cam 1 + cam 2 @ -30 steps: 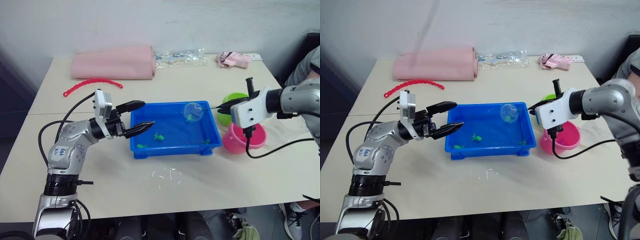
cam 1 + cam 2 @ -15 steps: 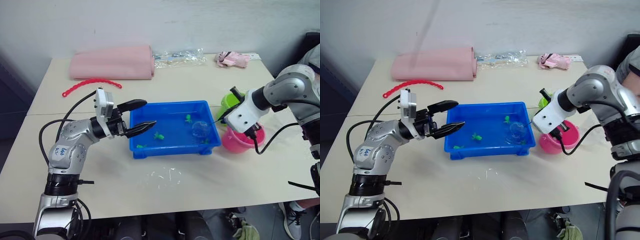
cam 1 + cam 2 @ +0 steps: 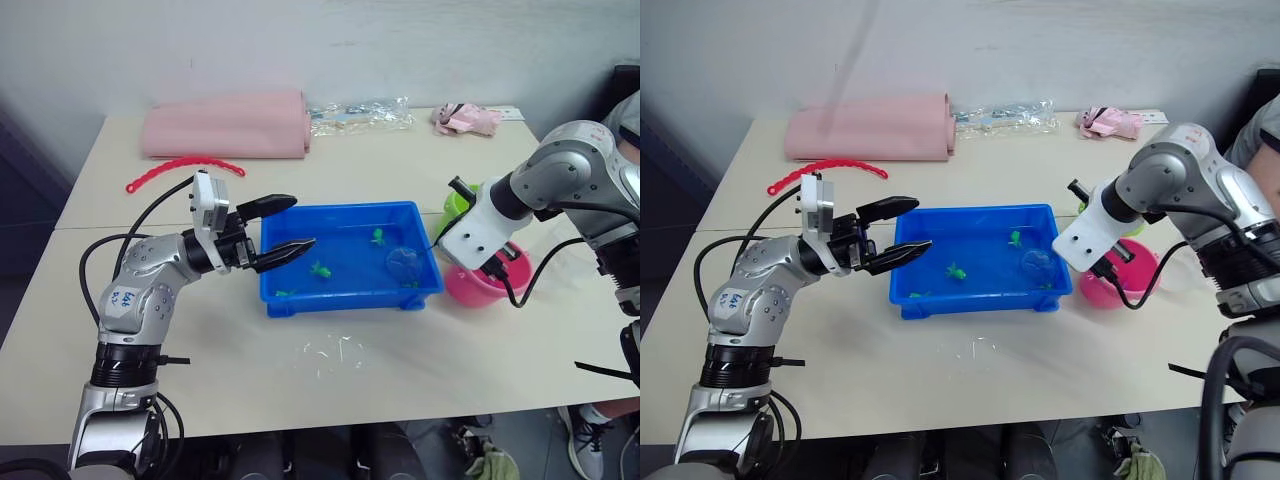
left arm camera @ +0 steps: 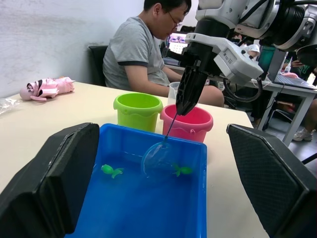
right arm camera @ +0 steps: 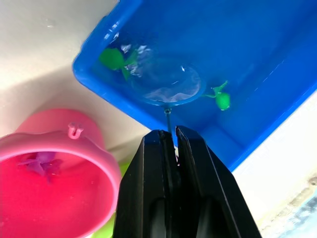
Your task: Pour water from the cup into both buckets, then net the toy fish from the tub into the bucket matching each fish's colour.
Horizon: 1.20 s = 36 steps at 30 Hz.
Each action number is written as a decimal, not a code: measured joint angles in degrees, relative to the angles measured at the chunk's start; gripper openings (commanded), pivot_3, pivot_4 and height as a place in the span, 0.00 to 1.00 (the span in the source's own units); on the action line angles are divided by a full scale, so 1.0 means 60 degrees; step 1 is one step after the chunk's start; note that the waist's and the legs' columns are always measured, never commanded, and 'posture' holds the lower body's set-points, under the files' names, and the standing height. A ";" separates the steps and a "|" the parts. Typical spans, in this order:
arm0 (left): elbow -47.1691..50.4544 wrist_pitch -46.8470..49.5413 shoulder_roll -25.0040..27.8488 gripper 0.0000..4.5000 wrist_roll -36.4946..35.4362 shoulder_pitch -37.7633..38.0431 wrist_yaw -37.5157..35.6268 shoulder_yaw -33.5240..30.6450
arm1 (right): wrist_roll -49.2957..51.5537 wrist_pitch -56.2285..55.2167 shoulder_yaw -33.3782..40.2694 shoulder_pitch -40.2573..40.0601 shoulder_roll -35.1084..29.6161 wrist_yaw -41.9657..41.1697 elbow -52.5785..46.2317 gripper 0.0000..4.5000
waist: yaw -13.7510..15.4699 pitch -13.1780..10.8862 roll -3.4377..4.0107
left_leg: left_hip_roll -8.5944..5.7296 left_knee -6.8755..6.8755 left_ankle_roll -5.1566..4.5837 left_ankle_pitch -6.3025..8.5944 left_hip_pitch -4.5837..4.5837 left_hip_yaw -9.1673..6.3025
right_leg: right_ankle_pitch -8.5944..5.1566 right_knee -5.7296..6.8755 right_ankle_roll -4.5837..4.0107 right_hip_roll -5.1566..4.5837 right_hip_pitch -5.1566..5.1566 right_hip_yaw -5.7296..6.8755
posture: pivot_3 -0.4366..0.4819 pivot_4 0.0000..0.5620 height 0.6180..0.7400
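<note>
Right gripper (image 5: 168,144) dropped since a second ago: net (image 3: 404,262) went from raised over the tub (image 3: 345,300) to dipped at its right end.
Netting step in hand. Left gripper (image 3: 290,224) open, empty, at tub's left rim. Right fingers clamped on the net's stick; handle slanted down-left from gripper into tub, hoop near flat between two green fish (image 5: 220,98). Next, probably: scoop one, carry to green bucket (image 4: 138,110) behind pink bucket (image 3: 487,280).

1. A folded pink cloth (image 3: 226,125) lay at the worktop's (image 3: 380,365) far edge.
2. A red curved strip (image 3: 185,169) lay near it.
3. A clear plastic bag (image 3: 358,114) and pink toy (image 3: 464,118) sat alongside.
</note>
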<state>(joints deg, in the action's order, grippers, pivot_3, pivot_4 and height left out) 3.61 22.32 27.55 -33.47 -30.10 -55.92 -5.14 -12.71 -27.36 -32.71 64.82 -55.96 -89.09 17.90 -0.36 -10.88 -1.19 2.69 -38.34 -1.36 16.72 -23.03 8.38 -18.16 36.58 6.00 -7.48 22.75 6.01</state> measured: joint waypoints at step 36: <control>-0.1094 -0.0602 0.1428 0.99 0.0940 -0.0388 -0.2230 0.0848 | 0.2395 0.5265 -0.0734 0.0650 0.0486 -0.0085 0.0488 0.00 | -0.0208 -0.0001 0.0002 | 0.0000 0.0003 0.0001 0.0001 -0.0024 0.0006 | 0.0000 0.0022 0.0000 0.0002 0.0034 -0.0001 | 0.48 0.27 1.00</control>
<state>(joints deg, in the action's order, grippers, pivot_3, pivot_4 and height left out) -2.95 18.71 36.12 -27.83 -32.43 -69.31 -0.05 1.65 4.23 -37.12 68.72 -53.05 -89.60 20.83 -1.61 -10.89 -1.18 2.70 -38.32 -1.35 16.73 -23.17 8.42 -18.17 36.71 6.00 -7.47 22.96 6.01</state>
